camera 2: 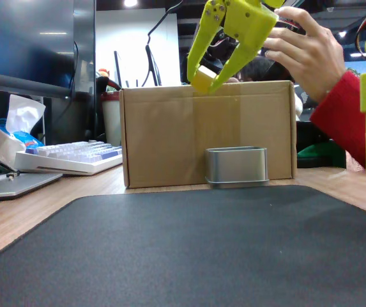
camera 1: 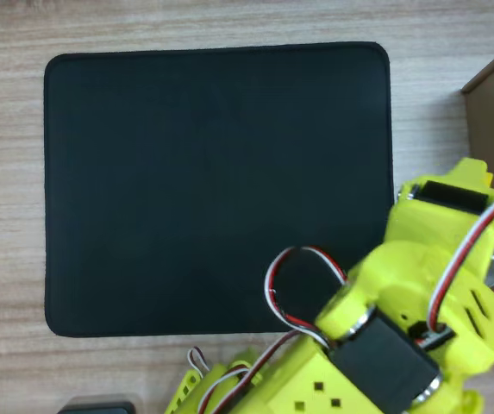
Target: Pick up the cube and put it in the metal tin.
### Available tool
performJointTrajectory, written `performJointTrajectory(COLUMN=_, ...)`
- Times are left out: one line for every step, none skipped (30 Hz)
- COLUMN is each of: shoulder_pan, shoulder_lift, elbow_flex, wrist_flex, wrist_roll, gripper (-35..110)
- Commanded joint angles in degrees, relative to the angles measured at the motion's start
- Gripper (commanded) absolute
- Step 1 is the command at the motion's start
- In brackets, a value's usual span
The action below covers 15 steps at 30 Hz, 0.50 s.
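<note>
So the yellow-green 2-finger gripper (camera 2: 207, 78) is clamped on the small yellow cube (camera 2: 202, 79), up high above the shiny silver rectangular metal tin (camera 2: 236, 166), which sits just in front of the brown cardboard box (camera 2: 163, 134).

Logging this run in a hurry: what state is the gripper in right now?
Gripper: shut on the cube, held high above the metal tin in the fixed view.
</note>
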Motion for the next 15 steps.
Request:
performJointTrajectory(shoulder_pan=2.20, shoulder_lift=0.35, elbow_flex=-1.32, wrist_flex=-0.44, wrist_roll=-1.41, gripper=0)
performJointTrajectory(shoulder_pan=2.64, shoulder_lift=-0.62, elbow_flex=-1.49, wrist_flex=-0.44, wrist_roll=-2.90, gripper=0)
performJointTrajectory(shoulder_pan=3.16, shoulder_lift=-1.76, elbow_flex=-1.76, wrist_flex=-0.44, wrist_roll=-3.78, gripper=0)
performJointTrajectory(shoulder_pan=3.52, shoulder_lift=-2.81, elbow_flex=-1.67, wrist_flex=-0.44, wrist_roll=-5.10, gripper=0)
performJointTrajectory(shoulder_pan=3.69, shoulder_lift=-3.69, elbow_flex=-1.67, wrist_flex=-0.44, wrist_roll=-5.80, gripper=0)
performJointTrajectory(shoulder_pan=3.78, shoulder_lift=-4.57, elbow_flex=-1.67, wrist_flex=-0.44, wrist_roll=-7.38, gripper=0)
performJointTrajectory(shoulder_pan=4.31, shoulder_lift=-5.71, elbow_flex=-1.85, wrist_flex=-0.79, wrist_roll=-9.67, gripper=0)
performJointTrajectory(shoulder_pan=5.10, shoulder_lift=-6.50, elbow_flex=-2.29, wrist_flex=-0.79, wrist_roll=-11.43, gripper=0)
performJointTrajectory(shoulder_pan=5.45, shoulder_lift=-7.03, elbow_flex=-2.46, wrist_flex=-0.79, wrist_roll=-12.57, gripper=0)
performJointTrajectory(shoulder_pan=6.06, shoulder_lift=-7.82, elbow_flex=-2.90, wrist_flex=-0.79, wrist_roll=-13.62, gripper=0)
performJointTrajectory(shoulder_pan=7.03, shoulder_lift=-8.61, elbow_flex=-3.16, wrist_flex=-0.79, wrist_roll=-14.85, gripper=0)
performJointTrajectory(shoulder_pan=7.65, shoulder_lift=-9.40, elbow_flex=-2.90, wrist_flex=-0.70, wrist_roll=-16.26, gripper=0)
performJointTrajectory(shoulder_pan=8.17, shoulder_lift=-10.28, elbow_flex=-2.11, wrist_flex=-0.70, wrist_roll=-18.02, gripper=0)
performJointTrajectory(shoulder_pan=8.35, shoulder_lift=-11.69, elbow_flex=-1.85, wrist_flex=-0.70, wrist_roll=-19.86, gripper=0)
performJointTrajectory(shoulder_pan=8.70, shoulder_lift=-12.48, elbow_flex=-1.76, wrist_flex=-0.70, wrist_roll=-21.18, gripper=0)
